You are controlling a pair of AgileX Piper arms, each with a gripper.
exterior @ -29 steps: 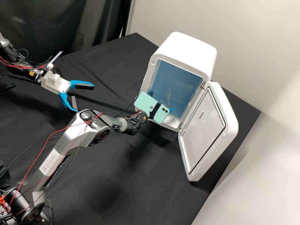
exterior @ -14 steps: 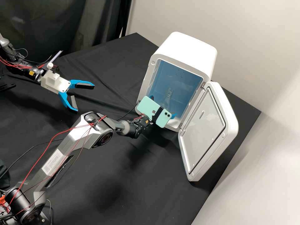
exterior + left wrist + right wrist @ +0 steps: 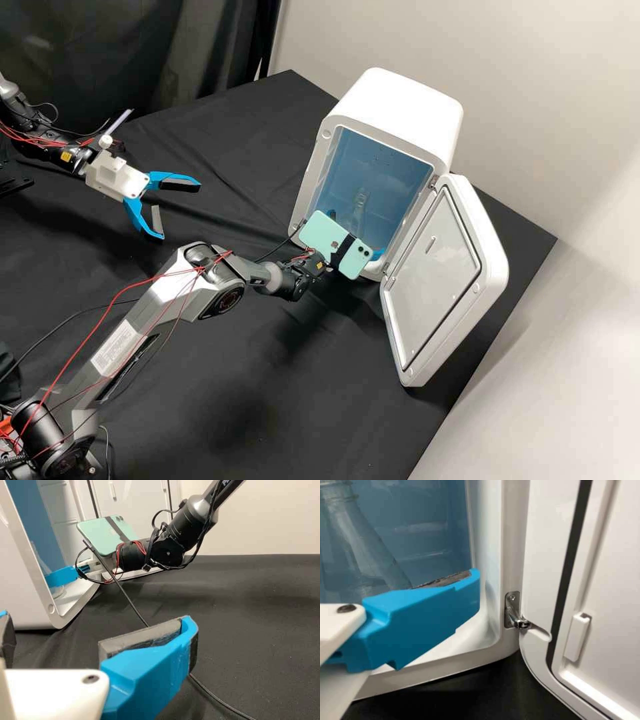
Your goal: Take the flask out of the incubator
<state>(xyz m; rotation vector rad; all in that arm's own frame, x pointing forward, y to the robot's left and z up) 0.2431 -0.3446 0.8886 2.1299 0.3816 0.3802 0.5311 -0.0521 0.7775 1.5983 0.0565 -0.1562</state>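
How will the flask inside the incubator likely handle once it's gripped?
The flask looks like clear glass, so it is probably fragile and slippery. Its wide conical base suggests it stands steadily, though a grip on the sloped wall may slip.

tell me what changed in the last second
The right tool has slid lower and toward the hinge side at the mouth of the incubator, its arm following. It has gripped nothing. The flask stands inside as before, the door hangs open, and the left tool stays open over the bench.
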